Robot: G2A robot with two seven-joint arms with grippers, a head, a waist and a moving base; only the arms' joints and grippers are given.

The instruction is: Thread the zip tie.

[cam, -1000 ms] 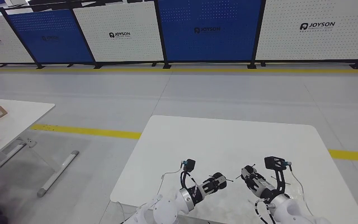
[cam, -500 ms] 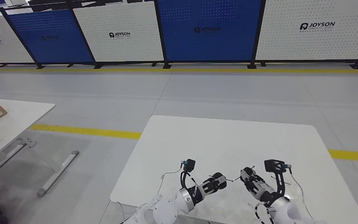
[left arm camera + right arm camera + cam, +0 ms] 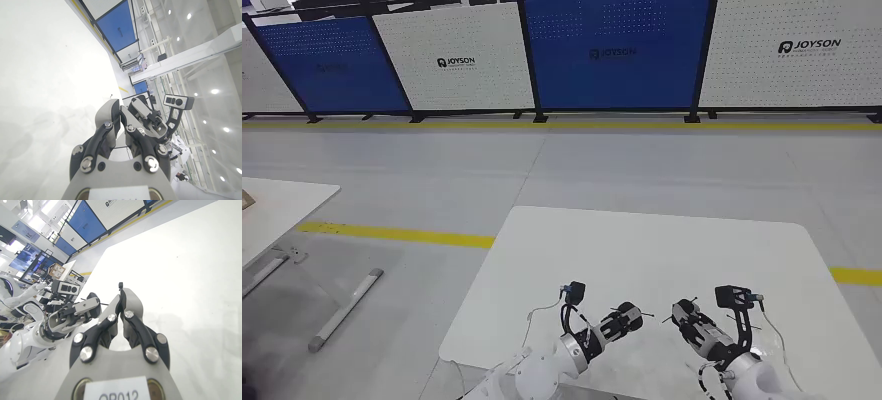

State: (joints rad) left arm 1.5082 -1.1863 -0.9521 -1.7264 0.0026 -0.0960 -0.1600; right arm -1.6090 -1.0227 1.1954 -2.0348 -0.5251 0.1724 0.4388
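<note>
Zip tie (image 3: 120, 285): black. Its head end pokes out just past the tips of the right claw (image 3: 121, 295), pinched between the two fingers. Right claw is clenched on it, pads together with no gap.

A thin black strand (image 3: 104, 303) sticks out of the left claw (image 3: 94, 303) toward the right claw. It looks like the tie's tail end. I cannot trace the strap as one unbroken piece between the two claws.

In the left wrist view the left claw (image 3: 120, 108) is also clenched, fingers pressed together, with a thin black line crossing the gap lower down behind the fingers. A small black tip (image 3: 110, 95) shows just beyond the fingertip. The right claw (image 3: 136, 102) is just beside it, tips near each other.

From the top view both claws are above the near edge of the white bench (image 3: 642, 240), not resting on it. The left claw (image 3: 627, 320) and right claw (image 3: 682, 312) point toward each other, close but apart.

Beyond the bench:
- grey floor with a yellow line (image 3: 392, 235)
- a second white table (image 3: 272, 200) at the far left
- a row of blue and white pegboard panels (image 3: 612, 55) along the back
</note>
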